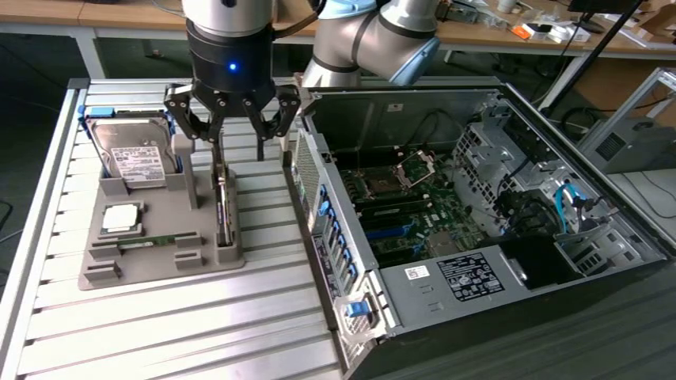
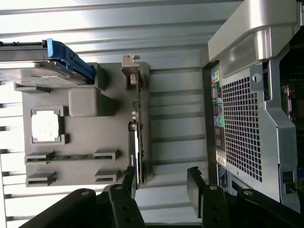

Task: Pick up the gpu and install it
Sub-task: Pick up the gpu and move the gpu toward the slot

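Directly above the gray fixture (image 1: 158, 267) hangs the gripper (image 1: 234, 133), jaws spread wide and holding nothing. From where I stand it appears to touch none of the parts below.

The gpu (image 1: 222, 204) stands on edge in a slot along the side of the fixture nearest the computer case (image 1: 317, 198), not yet lifted. Stood up this way (rather than laid flat), the card presumably offers its two broad faces to the fingers (image 2: 129, 190). In the wrist view one finger sits close over the card's line and the other out towards the case, so the pair looks roughly lined up across its thickness.

The fixture likely serves to keep each part at a known spot. The hard drive (image 1: 132, 154) is propped at the far end, and the processor chip (image 1: 122, 218) and the memory stick (image 1: 158, 240) lie in their own recesses, all apart from the gpu.

The card's long axis is level. It runs the length of the fixture, crosses the slats of the table (image 1: 158, 336) and lies about parallel to the case's rear panel. The silver bracket end points towards the hard-drive end of the fixture, the plain end towards the memory-stick end.

The case lies on its side with the panel off and the board facing up, probably to give access from above.
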You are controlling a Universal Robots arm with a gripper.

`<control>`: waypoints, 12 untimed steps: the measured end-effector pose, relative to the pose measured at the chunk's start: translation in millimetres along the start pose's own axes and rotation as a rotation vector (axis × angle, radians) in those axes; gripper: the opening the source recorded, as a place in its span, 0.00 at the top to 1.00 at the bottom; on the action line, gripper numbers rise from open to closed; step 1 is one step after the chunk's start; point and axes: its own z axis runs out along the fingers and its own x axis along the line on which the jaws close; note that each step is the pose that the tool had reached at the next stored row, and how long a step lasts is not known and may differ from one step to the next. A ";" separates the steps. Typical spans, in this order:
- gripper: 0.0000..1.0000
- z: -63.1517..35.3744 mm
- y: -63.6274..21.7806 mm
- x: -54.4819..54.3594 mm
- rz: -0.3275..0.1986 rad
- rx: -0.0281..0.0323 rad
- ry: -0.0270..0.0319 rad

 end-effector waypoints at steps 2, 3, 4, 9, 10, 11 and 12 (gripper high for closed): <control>0.44 1.4 0.1 1.0 0.000 0.0000 0.0000; 0.44 2.1 0.1 1.5 0.000 0.0000 0.0000; 0.44 2.8 0.1 2.0 0.000 0.0000 0.0000; 0.44 8.6 -0.4 4.5 0.000 0.0000 0.0000; 0.44 9.4 -0.4 4.8 0.000 0.0000 -0.0001; 0.44 10.3 -0.5 5.1 0.000 0.0000 0.0000; 0.44 11.2 -0.5 5.3 0.000 0.0000 0.0000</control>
